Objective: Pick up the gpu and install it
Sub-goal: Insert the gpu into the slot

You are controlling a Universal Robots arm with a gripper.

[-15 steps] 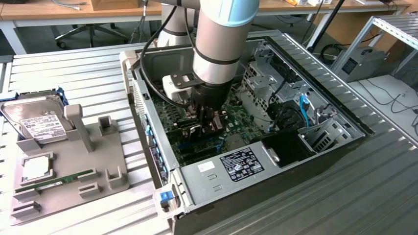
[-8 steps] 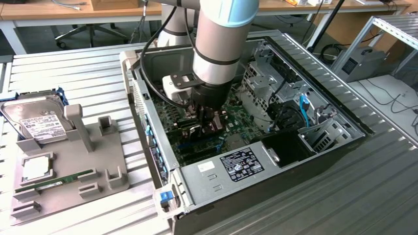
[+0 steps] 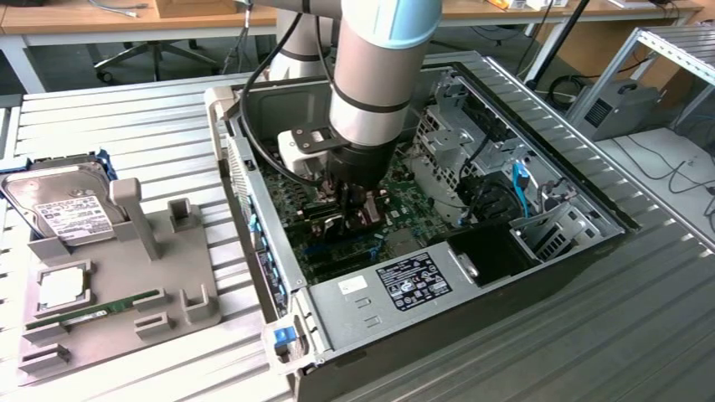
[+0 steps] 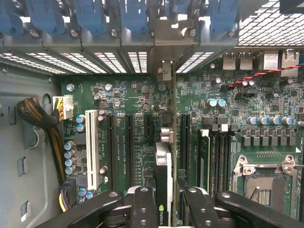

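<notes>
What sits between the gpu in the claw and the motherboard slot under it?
Nothing visible. The claw is shut on the gpu, held edge-on over the motherboard among the black slots. The exact contact point is hidden by the card itself.

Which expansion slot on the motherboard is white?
The long white slot, closest of the row to the sleeved cable bundle; the other slots are black. The gpu sits further along.

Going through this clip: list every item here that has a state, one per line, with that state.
gpu: on edge between the gripper fingers, over the motherboard slots.
gripper: shut on the gpu, down inside the case.
computer case: lying on its side, side panel off.
hard drive: resting in the grey holder.
RAM stick: lying in the grey holder.
processor socket: empty.
</notes>
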